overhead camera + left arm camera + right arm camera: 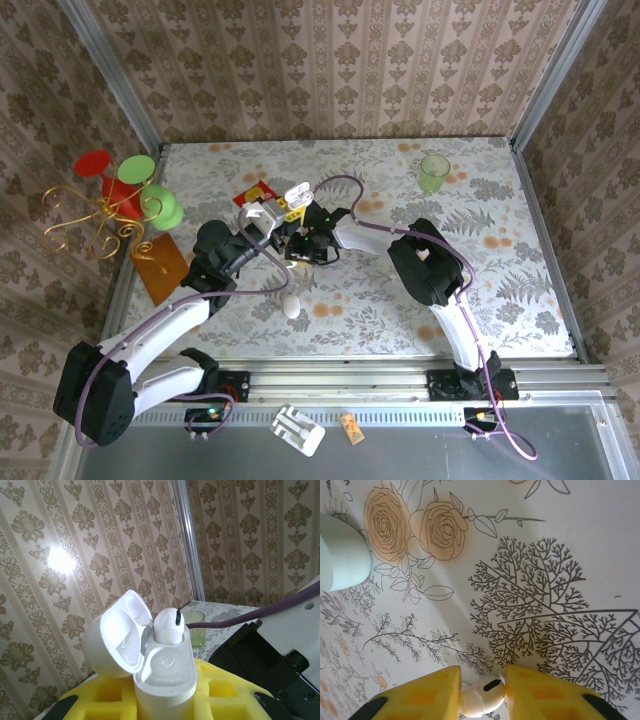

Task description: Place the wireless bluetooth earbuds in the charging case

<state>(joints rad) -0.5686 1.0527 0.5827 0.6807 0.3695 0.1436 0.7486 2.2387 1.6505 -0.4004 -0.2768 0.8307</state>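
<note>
My left gripper (165, 697) is shut on the white charging case (166, 672), which it holds upright between yellow fingers with the lid (116, 640) swung open to the left. One white earbud (169, 622) sits in the case's far socket; the near socket is empty. In the top view the case (296, 191) is lifted over the table's middle-left, with my right gripper (299, 248) just below it. In the right wrist view, my right gripper (482, 682) is part open around the other earbud (481, 698), low over the flowered tablecloth, with a yellow pad on each side of it.
A white egg-shaped oval (291, 306) lies near the front. A green cup (434, 172) stands at the back right. A red and yellow card (261, 192), an orange board (160, 266) and a gold stand with coloured cups (118, 192) are at the left. The white oval lies near my right gripper.
</note>
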